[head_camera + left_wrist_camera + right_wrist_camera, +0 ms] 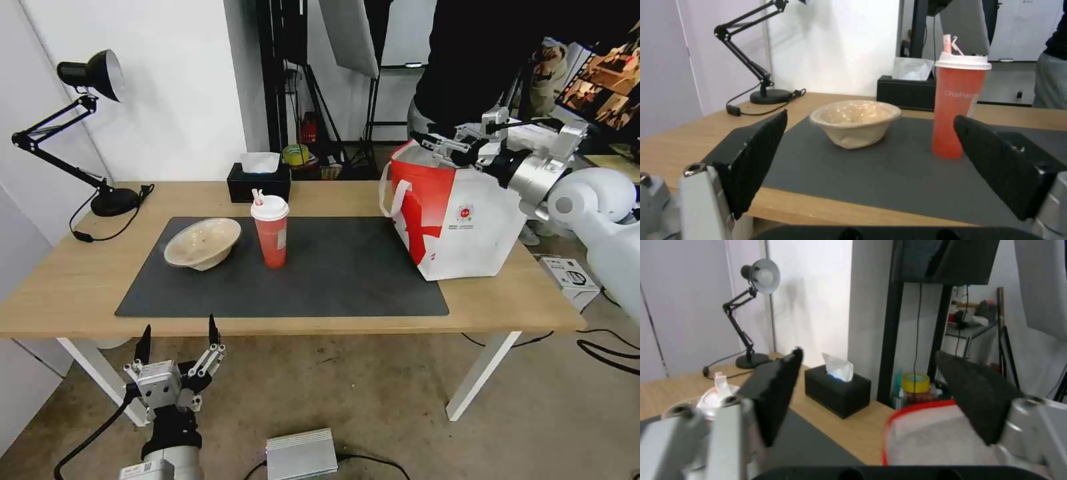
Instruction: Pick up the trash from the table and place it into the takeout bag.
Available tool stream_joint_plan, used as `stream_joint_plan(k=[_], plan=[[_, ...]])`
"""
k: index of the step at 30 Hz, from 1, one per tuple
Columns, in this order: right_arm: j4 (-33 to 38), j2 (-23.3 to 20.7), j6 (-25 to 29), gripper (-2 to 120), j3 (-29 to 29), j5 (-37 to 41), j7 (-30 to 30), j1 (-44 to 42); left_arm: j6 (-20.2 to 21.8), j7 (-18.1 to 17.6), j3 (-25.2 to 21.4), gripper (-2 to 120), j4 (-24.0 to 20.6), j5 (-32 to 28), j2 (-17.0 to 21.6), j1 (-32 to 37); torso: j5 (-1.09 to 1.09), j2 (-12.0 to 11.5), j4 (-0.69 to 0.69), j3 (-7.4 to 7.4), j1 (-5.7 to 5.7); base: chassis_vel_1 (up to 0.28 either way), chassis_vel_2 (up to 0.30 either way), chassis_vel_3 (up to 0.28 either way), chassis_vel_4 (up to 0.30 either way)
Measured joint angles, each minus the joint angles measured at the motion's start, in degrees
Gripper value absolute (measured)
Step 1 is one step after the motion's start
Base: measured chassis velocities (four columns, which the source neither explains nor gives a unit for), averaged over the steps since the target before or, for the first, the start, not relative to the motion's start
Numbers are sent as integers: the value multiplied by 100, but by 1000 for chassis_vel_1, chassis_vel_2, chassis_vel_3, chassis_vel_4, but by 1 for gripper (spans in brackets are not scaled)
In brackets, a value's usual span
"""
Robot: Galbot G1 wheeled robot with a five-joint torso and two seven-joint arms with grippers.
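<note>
Trash: we see two pieces on the mat, the beige pulp bowl [203, 243] sitting upright toward the left, and the red cup [270, 231] with white lid and straw standing upright just to its right, a narrow gap between them.
Takeout bag: the red-and-white bag [453, 217] stands at the table's right end, partly on the mat's right edge, its right side close to the table's right edge, its white handle hanging toward the cup.
Mat: between cup and bag we see a wide bare stretch of the dark grey mat [347, 267]; its front edge lies near the table's front edge.
Table: the light-wood table [60, 280] has bare wood to the left of the mat and a thin strip in front of it.
Right gripper: our right gripper [445, 143] hovers over the bag's open top, fingers spread wide with nothing between them; in the right wrist view the bag's red rim and silver lining lie just below it.
Left gripper: our left gripper [179, 340] waits in front of the table's front edge, fingers pointing forward and spread wide, holding nothing; its wrist view faces bowl and cup across the mat.
Back edge: a black tissue box [259, 181] sits behind the cup, a black desk lamp [73, 127] at the far left corner.
</note>
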Motion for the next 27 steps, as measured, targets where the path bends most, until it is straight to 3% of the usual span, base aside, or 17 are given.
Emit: stream_joint_plan(k=[2,6,18,27], plan=[[0,-18,-5,92,23,-70,2,-9,0,0,4,100,-13,-2,4,-2,0,0,0,0,0,0,0,0,0],[1,-53,-7,100,47,-100,2,-14,-1,0,4,100,-16,-2,4,-2,0,0,0,0,0,0,0,0,0],[242,-113,8,100,320,-70,43,-263,-2,0,-18,100,-81,-2,2,37,0,0,0,0,0,0,0,0,0],[1335,-328,438,100,955,-93,827,-889,-2,1,-95,100,-159,-18,47,64,0,0,0,0,0,0,0,0,0]])
